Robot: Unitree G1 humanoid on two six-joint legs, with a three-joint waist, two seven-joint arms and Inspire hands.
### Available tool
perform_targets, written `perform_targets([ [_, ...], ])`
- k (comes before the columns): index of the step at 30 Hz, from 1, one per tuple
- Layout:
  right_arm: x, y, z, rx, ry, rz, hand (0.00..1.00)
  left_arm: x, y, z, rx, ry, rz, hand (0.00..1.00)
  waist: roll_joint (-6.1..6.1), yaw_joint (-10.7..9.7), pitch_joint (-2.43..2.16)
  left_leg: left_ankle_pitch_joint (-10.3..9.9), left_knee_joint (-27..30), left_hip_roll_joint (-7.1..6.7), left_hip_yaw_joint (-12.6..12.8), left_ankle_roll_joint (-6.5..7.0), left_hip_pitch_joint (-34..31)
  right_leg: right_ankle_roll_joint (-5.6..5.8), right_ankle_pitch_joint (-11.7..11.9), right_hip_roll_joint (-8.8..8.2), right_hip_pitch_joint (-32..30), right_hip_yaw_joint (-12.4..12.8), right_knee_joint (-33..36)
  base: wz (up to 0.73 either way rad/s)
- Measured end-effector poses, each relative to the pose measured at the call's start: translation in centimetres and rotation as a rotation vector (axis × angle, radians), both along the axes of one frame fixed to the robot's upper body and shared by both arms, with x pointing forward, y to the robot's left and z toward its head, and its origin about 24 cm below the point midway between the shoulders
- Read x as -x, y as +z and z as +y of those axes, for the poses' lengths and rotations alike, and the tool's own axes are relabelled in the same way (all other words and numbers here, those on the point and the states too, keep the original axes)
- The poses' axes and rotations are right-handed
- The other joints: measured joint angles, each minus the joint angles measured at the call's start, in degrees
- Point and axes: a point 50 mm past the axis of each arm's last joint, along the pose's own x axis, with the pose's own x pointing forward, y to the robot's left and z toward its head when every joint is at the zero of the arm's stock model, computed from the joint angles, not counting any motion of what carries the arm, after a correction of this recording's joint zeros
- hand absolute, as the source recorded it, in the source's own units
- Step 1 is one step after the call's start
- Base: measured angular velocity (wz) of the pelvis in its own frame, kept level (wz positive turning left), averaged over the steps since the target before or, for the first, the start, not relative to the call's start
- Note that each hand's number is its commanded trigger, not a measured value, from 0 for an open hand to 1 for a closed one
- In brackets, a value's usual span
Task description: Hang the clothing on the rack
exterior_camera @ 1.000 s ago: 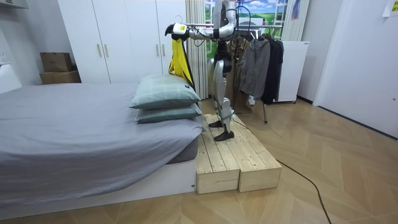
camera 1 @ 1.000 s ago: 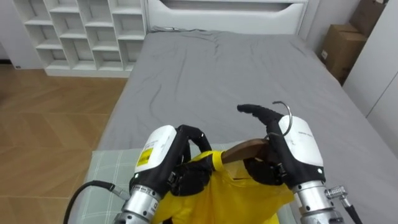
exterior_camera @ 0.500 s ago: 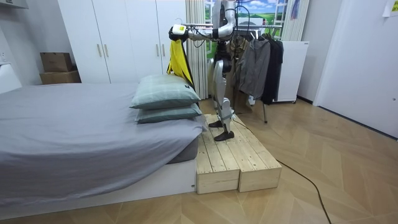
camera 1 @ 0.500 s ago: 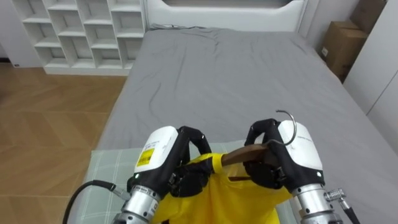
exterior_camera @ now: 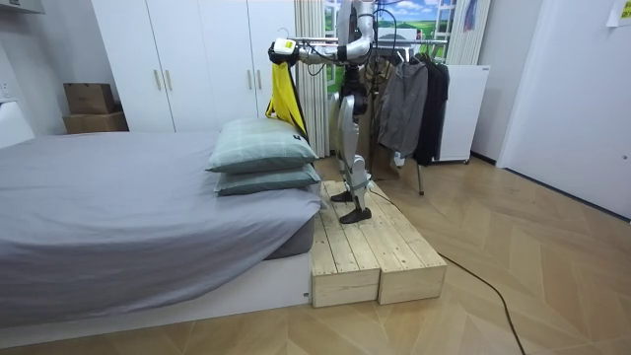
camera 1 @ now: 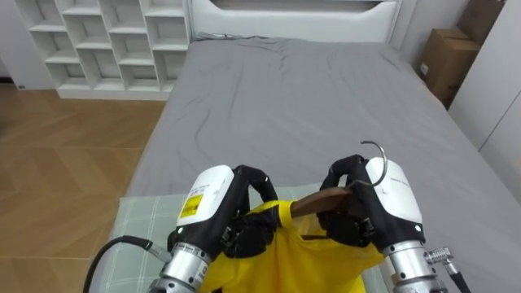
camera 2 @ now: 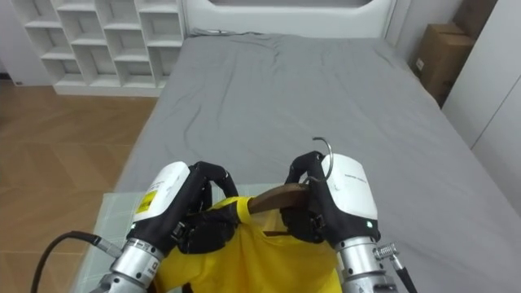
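A yellow garment (camera 1: 285,254) hangs on a brown wooden hanger (camera 1: 319,200), whose metal hook (camera 1: 375,151) rises in front of my right hand. My left hand (camera 1: 242,221) is shut on the garment's shoulder cloth. My right hand (camera 1: 352,205) is curled round the hanger's wooden arm near the hook. In the room view I stand on a wooden platform (exterior_camera: 380,258) at the bed's side. Both arms are raised and hold the yellow garment (exterior_camera: 284,99) out over the pillows.
A grey bed (camera 1: 309,89) spreads below my hands, with a checked green pillow (camera 1: 142,221) at its near edge. White cube shelves (camera 1: 106,41) stand far left and a cardboard box (camera 1: 446,63) far right. Behind me a clothes rack carries dark garments (exterior_camera: 414,104).
My right hand's fingers, stretched out a second ago, have curled round the hanger. The left hand and the garment have stayed where they were.
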Motion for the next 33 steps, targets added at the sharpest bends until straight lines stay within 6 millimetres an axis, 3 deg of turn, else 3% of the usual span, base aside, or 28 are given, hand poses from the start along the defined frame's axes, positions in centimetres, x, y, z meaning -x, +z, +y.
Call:
perform_targets([
  [8, 0.0, 0.0, 0.0, 0.0, 0.0, 0.0, 1.0, 0.0, 0.0, 0.0, -0.001, -0.003, 0.002, 1.0, -0.12, 0.03, 0.09, 0.0, -0.25, 0.0, 0.01, 0.0, 0.03, 0.0, 0.0, 0.01, 0.15, -0.02, -0.03, 0.0],
  [9, 0.0, 0.0, 0.0, 0.0, 0.0, 0.0, 1.0, 0.0, 0.0, 0.0, -0.002, -0.003, 0.003, 0.83, -0.16, 0.07, 0.12, 0.0, -0.28, 0.0, 0.02, 0.0, 0.04, 0.0, 0.0, 0.01, 0.15, -0.02, -0.03, 0.0],
  [10, 0.0, 0.0, 0.0, 0.0, 0.001, 0.0, 1.0, 0.0, 0.0, 0.0, -0.002, -0.004, 0.003, 0.2, -0.17, 0.07, 0.13, 0.0, -0.28, 0.0, 0.02, 0.0, 0.04, 0.0, 0.0, 0.01, 0.15, -0.02, -0.03, 0.0],
  [11, 0.0, 0.0, 0.0, 0.0, 0.001, 0.001, 1.0, 0.0, 0.0, 0.0, -0.002, -0.004, 0.003, 0.0, -0.19, 0.03, 0.15, 0.0, -0.28, 0.0, 0.03, 0.0, 0.1, 0.0, 0.0, 0.01, 0.14, -0.01, -0.03, 0.0],
  [33, 0.1, -1.1, 0.0, 0.037, 0.003, 0.044, 1.0, 0.1, 0.6, -0.3, 0.011, -0.028, -0.013, 0.0, -0.14, -0.05, 0.21, 0.0, -0.21, 0.0, 0.09, 0.0, 0.04, 0.0, 0.0, 0.06, -0.14, 0.09, -0.03, 0.0],
])
